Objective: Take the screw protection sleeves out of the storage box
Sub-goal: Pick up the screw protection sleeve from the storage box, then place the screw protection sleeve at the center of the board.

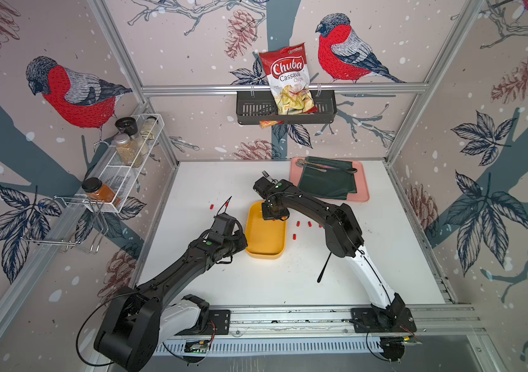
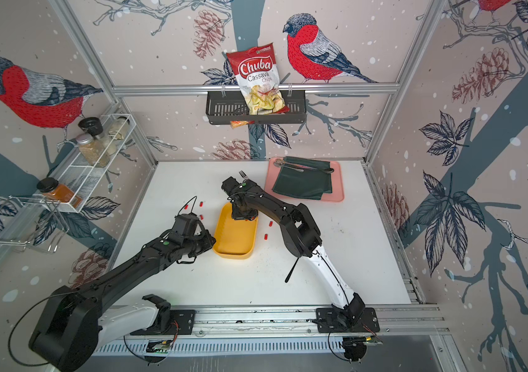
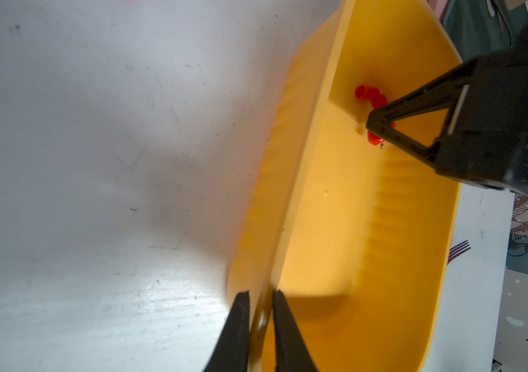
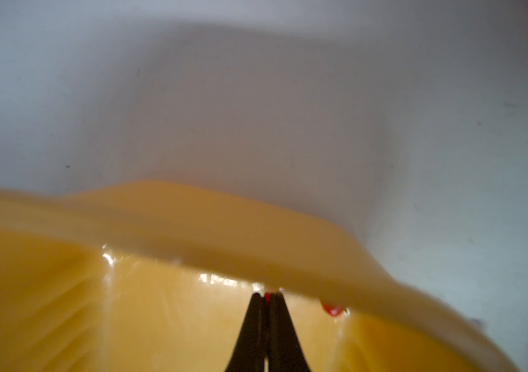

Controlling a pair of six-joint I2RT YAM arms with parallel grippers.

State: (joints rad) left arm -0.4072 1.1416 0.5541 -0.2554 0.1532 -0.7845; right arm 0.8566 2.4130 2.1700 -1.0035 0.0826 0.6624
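Sleeve (image 4: 267, 297) pinched in right hand (image 4: 266, 294); left hand (image 3: 261, 293) grips storage box (image 3: 330, 225).

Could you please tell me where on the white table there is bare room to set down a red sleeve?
Bare: the front strip between the shallow yellow plastic storage box and the metal base rail, and the white table's far left corner. Crowded: right of the box, where small red cylindrical sleeves lie, and the pink tray.

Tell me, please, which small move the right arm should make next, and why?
Probably lift the right gripper straight up. Its fingers seem shut on a red sleeve in a corner of the storage box, and the left gripper pinches its wall, steadying it.
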